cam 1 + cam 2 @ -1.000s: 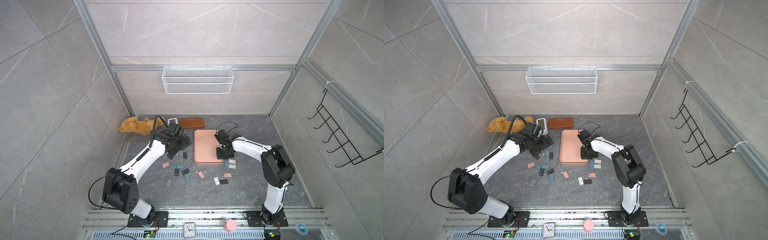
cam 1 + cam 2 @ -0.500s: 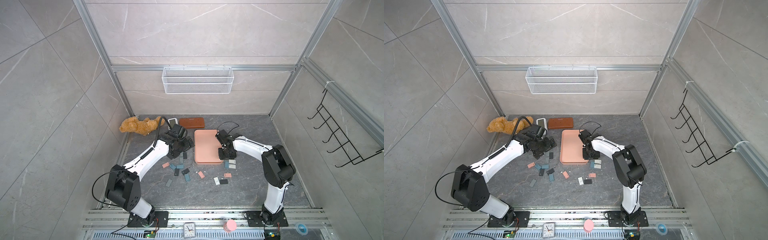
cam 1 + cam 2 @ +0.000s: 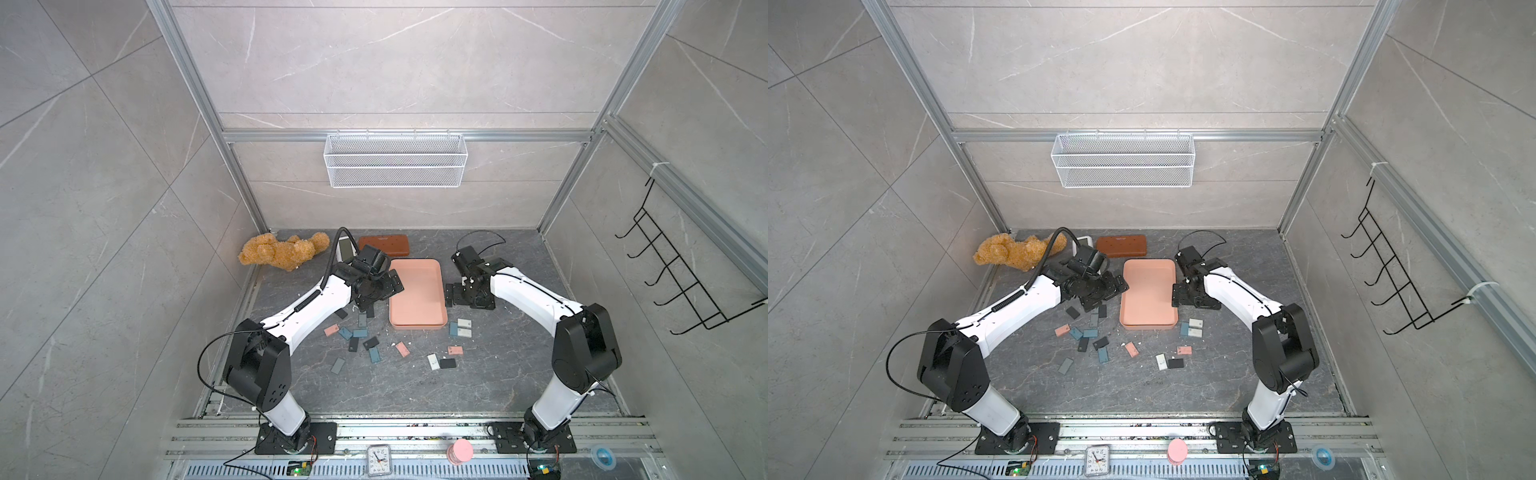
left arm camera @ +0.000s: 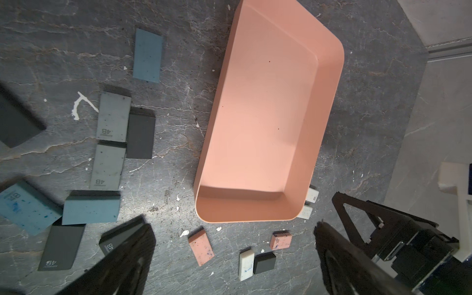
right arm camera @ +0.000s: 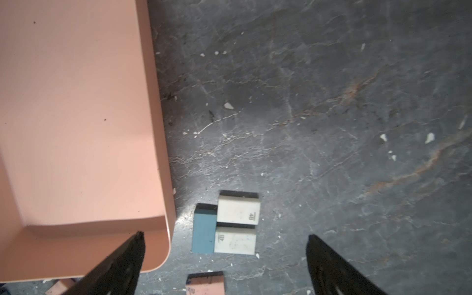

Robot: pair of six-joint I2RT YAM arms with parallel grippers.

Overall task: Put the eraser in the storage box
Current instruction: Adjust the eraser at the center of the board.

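Both spread wide and empty, my left gripper (image 4: pixel 232 229) and right gripper (image 5: pixel 224 235) flank the storage box (image 3: pixel 417 295), its long axis pointing away from my bases.

"4B" on two grey erasers (image 4: pixel 111 117), a black eraser (image 4: pixel 61 249) and two white erasers (image 5: pixel 238 212)

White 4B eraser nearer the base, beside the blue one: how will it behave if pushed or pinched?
Rolling seems unlikely: the white eraser is a flat block on its broad face. It appears to abut the blue eraser and a second white eraser, so a push would probably shift those. Small and solid-looking, likely light and firm.
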